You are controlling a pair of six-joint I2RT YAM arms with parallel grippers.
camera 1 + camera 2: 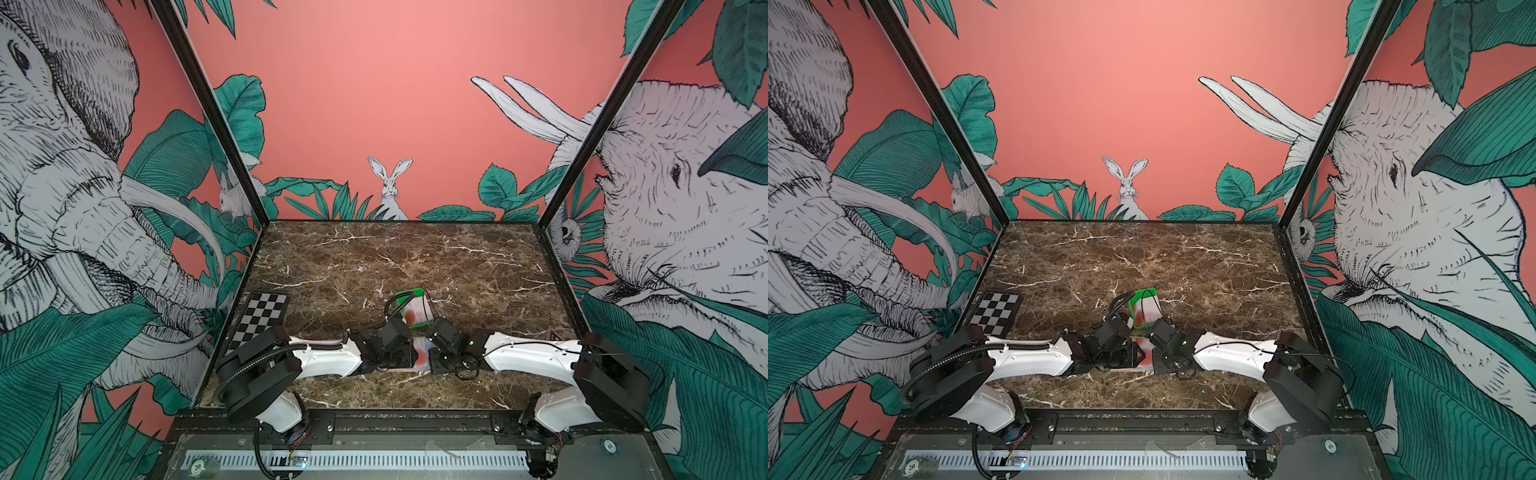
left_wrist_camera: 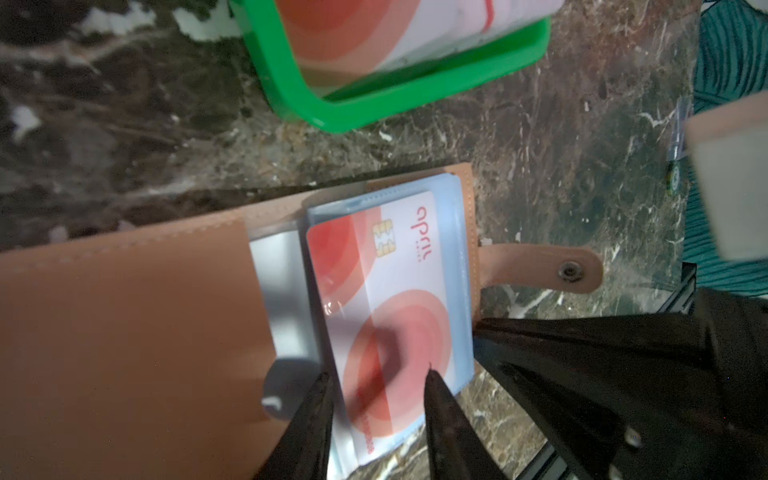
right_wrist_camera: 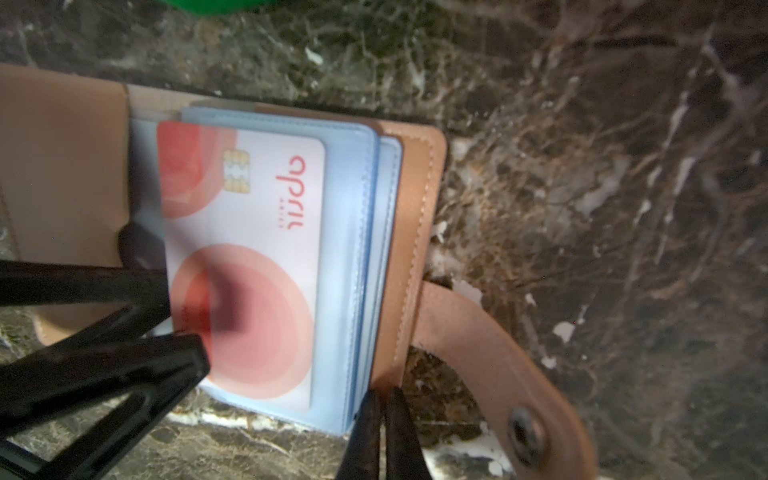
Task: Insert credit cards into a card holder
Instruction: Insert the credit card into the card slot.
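The card holder [image 2: 124,332] lies open on the marble table [image 2: 540,166], with 1 white credit card [image 2: 399,291] with red-orange circles resting on its blue sleeves [image 3: 365,208]. The left gripper [image 2: 378,380] stands part open, both tips over that card's end, grip unclear; the right gripper [image 3: 384,399] is closed at the holder's edge by its strap [image 3: 478,332]. More cards [image 2: 374,33] sit in the green tray [image 2: 415,95] just beyond the holder.
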